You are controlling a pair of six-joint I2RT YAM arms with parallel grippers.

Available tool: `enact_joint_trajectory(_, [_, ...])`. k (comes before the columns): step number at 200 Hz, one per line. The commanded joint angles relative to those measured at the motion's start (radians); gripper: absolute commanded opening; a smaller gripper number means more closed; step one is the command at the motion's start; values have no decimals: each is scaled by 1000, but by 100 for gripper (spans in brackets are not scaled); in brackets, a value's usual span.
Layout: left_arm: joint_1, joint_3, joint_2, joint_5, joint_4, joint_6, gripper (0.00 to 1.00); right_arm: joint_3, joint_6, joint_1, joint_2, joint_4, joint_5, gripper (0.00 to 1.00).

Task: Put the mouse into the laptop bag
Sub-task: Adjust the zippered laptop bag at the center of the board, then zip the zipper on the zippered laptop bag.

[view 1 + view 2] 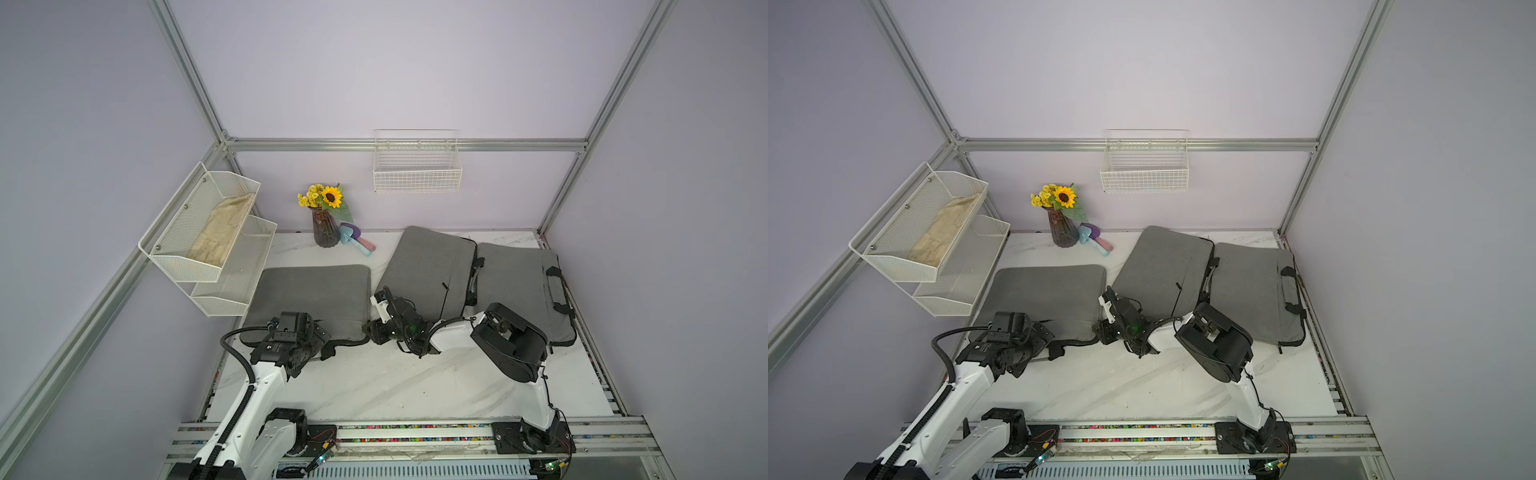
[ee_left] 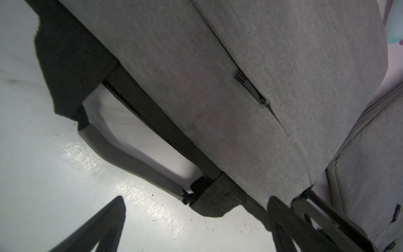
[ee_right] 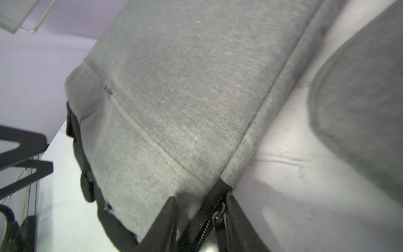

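No mouse shows in any view. Three grey laptop bags lie on the table. Both grippers are at the front edge of the left laptop bag [image 1: 311, 291] [image 1: 1046, 291] [image 2: 218, 87] [image 3: 174, 87]. My left gripper [image 1: 322, 343] [image 1: 1050, 343] [image 2: 196, 199] stands open just above the table, and the bag's black handle [image 2: 130, 161] lies ahead of its fingertips, apart from them. My right gripper [image 1: 374, 332] [image 1: 1104, 332] [image 3: 201, 198] is at the bag's front right corner. Its jaws are part open around the zipper edge there, and the metal zipper pull [image 3: 219, 215] lies against one finger.
The middle bag [image 1: 428, 266] lies tilted close beside the left one, and the right bag [image 1: 519, 286] lies at the table's right edge. A vase of flowers [image 1: 326, 220] and small toy shovels [image 1: 357, 241] stand at the back. A mesh shelf [image 1: 208, 237] overhangs the left side.
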Motion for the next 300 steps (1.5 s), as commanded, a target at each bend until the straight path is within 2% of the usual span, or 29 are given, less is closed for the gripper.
enact_joint_trajectory(1, [6, 24, -12, -32, -1, 30, 100, -33, -6, 63, -75, 24, 19, 38])
enact_joint_trajectory(23, [7, 28, 17, -20, 7, 44, 100, -69, -9, 105, -115, 35, 37, 39])
enact_joint_trajectory(50, [9, 33, 66, -14, 16, 48, 100, -100, -26, 120, -135, 4, 120, 52])
enact_joint_trajectory(90, [10, 52, 115, -19, 6, 49, 100, -172, -103, 132, -157, 36, 229, 52])
enact_joint_trajectory(110, [12, 56, 118, -19, 5, 49, 100, -188, -154, 134, -146, 60, 239, 52])
enact_joint_trajectory(190, [23, 54, 99, -10, -1, 51, 100, -93, -183, 135, -20, 19, 261, 50])
enact_joint_trajectory(217, [27, 54, 103, -2, 1, 54, 100, -71, -180, 138, 3, 15, 256, 44])
enact_joint_trajectory(261, [32, 40, 100, 23, 27, 58, 100, -48, -158, 142, 27, -8, 278, 18])
enact_joint_trajectory(294, [32, 19, 118, 109, 85, 60, 79, -53, -140, 139, 5, -9, 281, 0])
enact_joint_trajectory(300, [32, 9, 124, 138, 112, 68, 76, -52, -134, 137, 2, -11, 283, 0])
